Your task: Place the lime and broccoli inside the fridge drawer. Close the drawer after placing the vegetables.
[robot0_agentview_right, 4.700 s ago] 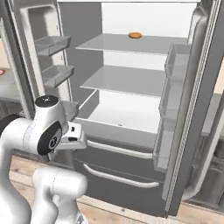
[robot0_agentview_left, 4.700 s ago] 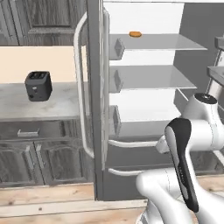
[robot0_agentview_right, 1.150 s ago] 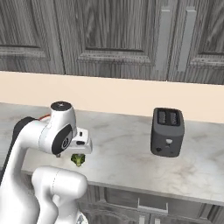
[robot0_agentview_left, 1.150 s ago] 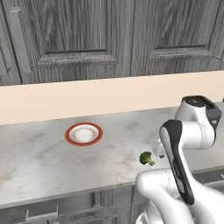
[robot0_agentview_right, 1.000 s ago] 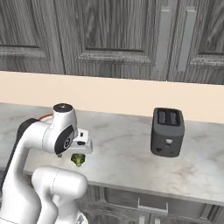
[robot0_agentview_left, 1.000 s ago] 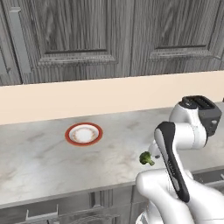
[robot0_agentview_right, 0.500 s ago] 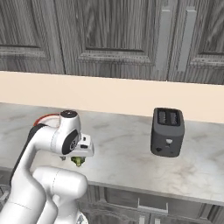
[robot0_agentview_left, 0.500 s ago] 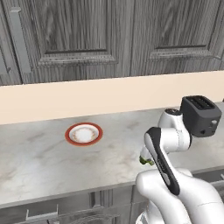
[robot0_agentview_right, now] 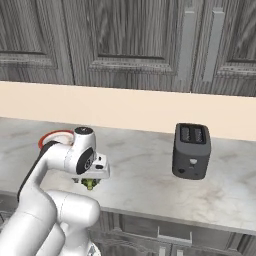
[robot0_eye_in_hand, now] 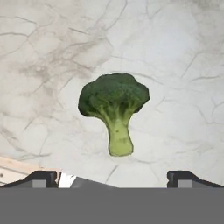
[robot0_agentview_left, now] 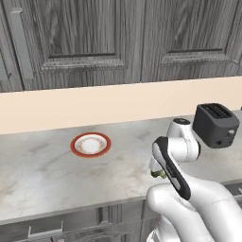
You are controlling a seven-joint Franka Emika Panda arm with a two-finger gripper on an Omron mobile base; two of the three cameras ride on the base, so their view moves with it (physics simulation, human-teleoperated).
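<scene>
Broccoli is the item in hand: the small lumpy green floret with a paler stub stem [robot0_eye_in_hand: 114, 109] lies on the grey-veined marble counter [robot0_agentview_left: 42, 175], near its front edge and well to the side of the black two-slot toaster [robot0_agentview_right: 191, 151], with the red-rimmed white plate [robot0_agentview_left: 90, 144] farther along beyond it. The two-finger gripper [robot0_eye_in_hand: 112, 177] hangs directly over the floret, and in the hand view the two dark finger tips [robot0_eye_in_hand: 40, 179] stand wide apart at either side with nothing between them, so the jaws are spread and empty. By my reading this is the approach to the pick-up, with grasp, carry and drawer work all still to come. The next move calls for a straight descent so the tips pass either side of the floret, then a squeeze; the crown is broader than the stem, so where the tips meet it will matter for a firm hold.

From both base views the white wrist covers most of the floret, leaving just a green sliver beneath the hand. How high the tips sit above the counter is hard to judge. The stem points toward the bottom of the hand view, but that view rolls with the hand, so its heading on the counter is uncertain.
</scene>
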